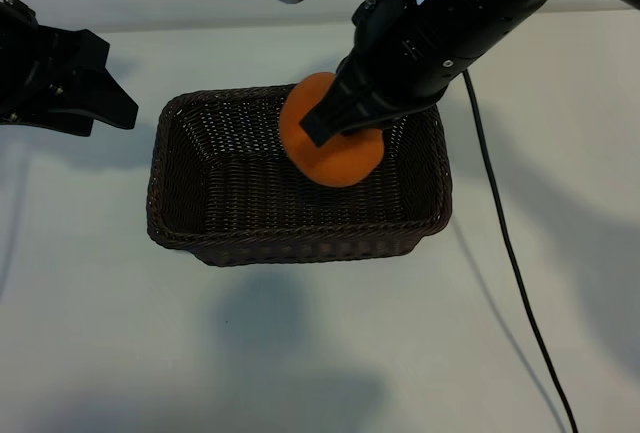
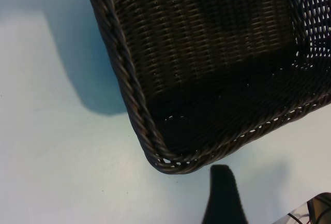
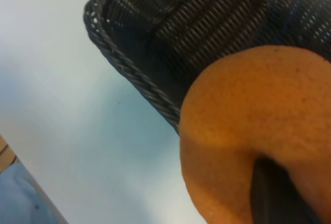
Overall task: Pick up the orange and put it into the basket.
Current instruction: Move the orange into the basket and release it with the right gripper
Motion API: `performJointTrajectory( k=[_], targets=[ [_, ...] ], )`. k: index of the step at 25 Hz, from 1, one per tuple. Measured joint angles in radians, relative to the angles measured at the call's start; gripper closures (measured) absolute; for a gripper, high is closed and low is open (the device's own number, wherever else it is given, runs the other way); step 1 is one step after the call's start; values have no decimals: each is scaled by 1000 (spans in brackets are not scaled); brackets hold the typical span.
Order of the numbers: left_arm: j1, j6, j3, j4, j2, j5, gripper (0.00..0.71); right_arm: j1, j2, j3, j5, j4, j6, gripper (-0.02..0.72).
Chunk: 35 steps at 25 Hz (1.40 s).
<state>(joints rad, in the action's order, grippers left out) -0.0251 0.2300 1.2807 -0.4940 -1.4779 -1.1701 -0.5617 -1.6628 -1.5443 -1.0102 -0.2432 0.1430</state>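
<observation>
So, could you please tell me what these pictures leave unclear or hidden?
- Exterior view: the right end effector covers part of the small round orange fruit.
- Exterior view: the left end effector is cut off by the frame edge.
- Left wrist view: the dark brown woven wicker basket is cropped.

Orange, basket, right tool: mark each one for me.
orange [image 1: 345, 165], exterior view, lower bare skin.
basket [image 1: 300, 246], exterior view, near rim.
right tool [image 1: 340, 118], exterior view, between its tips, shut on the orange over the basket.

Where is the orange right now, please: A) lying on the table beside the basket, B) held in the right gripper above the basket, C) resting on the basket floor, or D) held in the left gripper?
B: the right gripper clamps the orange above the basket.
</observation>
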Motion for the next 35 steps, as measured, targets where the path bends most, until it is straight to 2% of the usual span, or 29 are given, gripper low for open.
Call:
performJointTrajectory(
  k=[8,17,35],
  targets=[
    [0,0,0,0,0,0,185,-1,-49,0,103,19,-2,619],
    [0,0,0,0,0,0,185,-1,-222,0,293,34,-2,619],
    [0,-1,0,-1,0,1,185,-1,-445,-2,300,39,-1,619]
  ],
)
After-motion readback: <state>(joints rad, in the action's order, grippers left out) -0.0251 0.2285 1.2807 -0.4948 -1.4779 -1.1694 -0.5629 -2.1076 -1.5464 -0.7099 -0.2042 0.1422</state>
